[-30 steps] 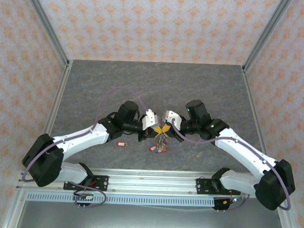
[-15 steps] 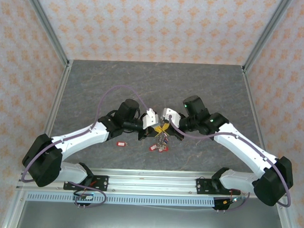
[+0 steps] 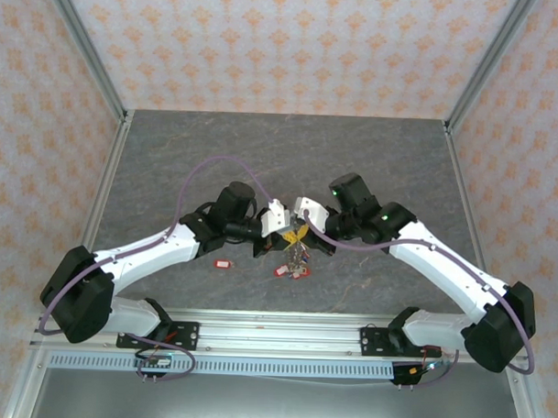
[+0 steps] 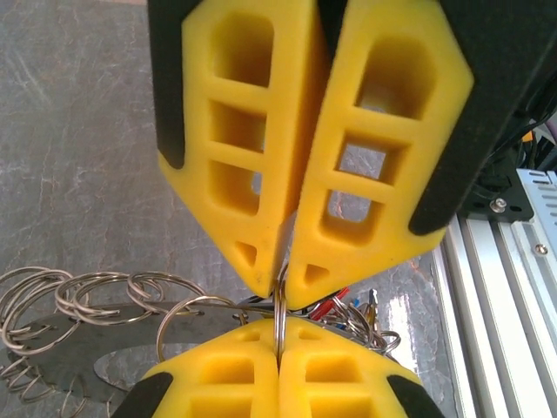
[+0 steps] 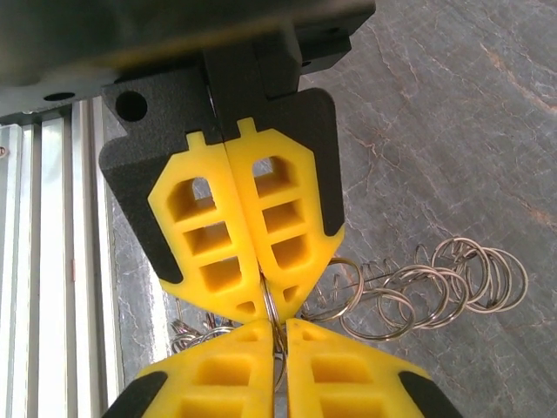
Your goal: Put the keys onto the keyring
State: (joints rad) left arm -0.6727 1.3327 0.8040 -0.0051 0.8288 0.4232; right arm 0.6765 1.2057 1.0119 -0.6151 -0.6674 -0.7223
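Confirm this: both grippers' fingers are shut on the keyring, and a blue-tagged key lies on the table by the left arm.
One slip: that key has a red tag, not blue; the top view shows it. The left gripper and right gripper do have fingers shut on the keyring, and the key lies on the table by the left arm.

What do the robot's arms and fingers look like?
The left arm and right arm have white links, black joints and a purple cable each. The fingers are yellow blocks with rectangular cut-outs on black mounts.
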